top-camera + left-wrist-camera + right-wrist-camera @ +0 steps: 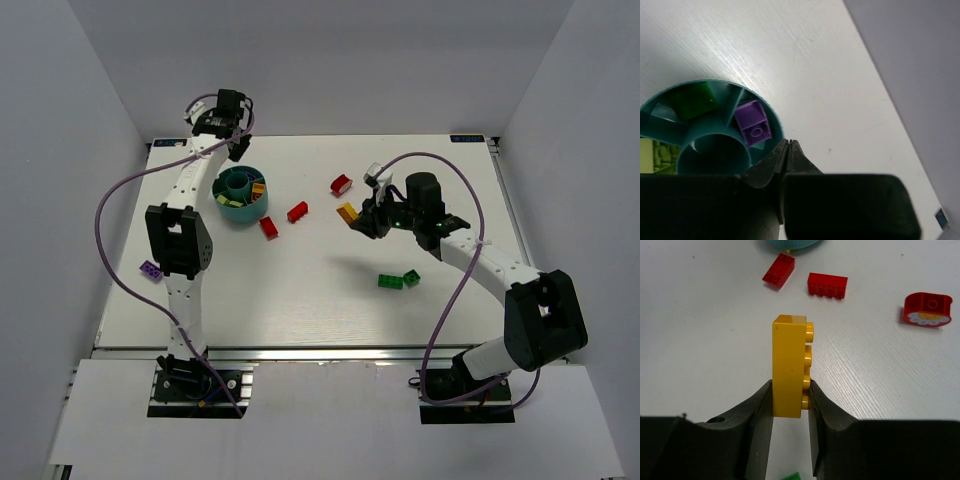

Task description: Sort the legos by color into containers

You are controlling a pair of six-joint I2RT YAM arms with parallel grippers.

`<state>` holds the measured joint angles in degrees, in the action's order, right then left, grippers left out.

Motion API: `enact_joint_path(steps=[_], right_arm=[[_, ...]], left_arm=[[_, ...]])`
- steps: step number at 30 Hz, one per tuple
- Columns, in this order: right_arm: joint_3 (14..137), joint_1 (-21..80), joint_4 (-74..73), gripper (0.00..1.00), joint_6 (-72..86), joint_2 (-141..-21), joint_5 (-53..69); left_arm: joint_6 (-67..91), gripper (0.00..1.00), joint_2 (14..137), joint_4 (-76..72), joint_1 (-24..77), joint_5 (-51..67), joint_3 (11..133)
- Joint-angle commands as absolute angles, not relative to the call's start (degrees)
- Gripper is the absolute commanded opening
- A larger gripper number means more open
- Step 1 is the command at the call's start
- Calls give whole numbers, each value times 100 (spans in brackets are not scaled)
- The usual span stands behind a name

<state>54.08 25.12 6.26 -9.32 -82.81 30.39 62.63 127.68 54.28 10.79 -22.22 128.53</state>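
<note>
The left claw was closed tight and empty at the rim of the round teal plastic cup, which held a studded purple brick. The right claw, well apart from the cup, pinched a glossy rectangular yellow brick.

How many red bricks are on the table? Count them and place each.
3. A small red brick lies by the cup, a long red brick just right of it, a rounded red brick farther right. Others may hide inside the cup.
</note>
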Motion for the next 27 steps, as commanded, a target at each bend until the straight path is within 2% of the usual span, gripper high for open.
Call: enact_joint_path(steps=[1, 2, 4, 6, 7, 10, 12, 14, 17, 22, 27], right_arm=[[5660, 2496, 537, 0, -1388, -8226, 3690], [5765, 2522, 510, 0, -1554, -8261, 3761], [5888, 2610, 405, 0, -1835, -8402, 3893], [6142, 2706, 317, 0, -2231, -8612, 3850], [6257, 2768, 264, 0, -2363, -8683, 3736], [6661, 3075, 167, 0, -2733, -9017, 3429], [6942, 3199, 220, 0, -2934, -9262, 3262], [7110, 3383, 290, 0, -2988, -9412, 3068], [7426, 3620, 439, 0, -3014, -9694, 2936], [7568, 4033, 974, 0, -3452, -9993, 2524], [7769, 4254, 1441, 0, -3797, -10317, 2233]], left_arm=[[5539, 12, 11726, 4818, 1046, -2005, 12921], [5163, 12, 11359, 4451, 1046, -1899, 12572], [4766, 28, 10875, 3723, 1037, -1443, 11983], [4334, 50, 10101, 3350, 1011, -996, 10981], [4263, 68, 9864, 3288, 985, -706, 10708], [3868, 81, 8897, 3007, 836, 268, 9478], [3727, 82, 8161, 2770, 756, 867, 8479], [3700, 82, 7736, 2383, 712, 1711, 7878], [3718, 81, 7173, 2180, 712, 2354, 7024], [3797, 79, 6628, 2145, 712, 2382, 6128], [4025, 75, 6530, 2083, 712, 2277, 5792]])
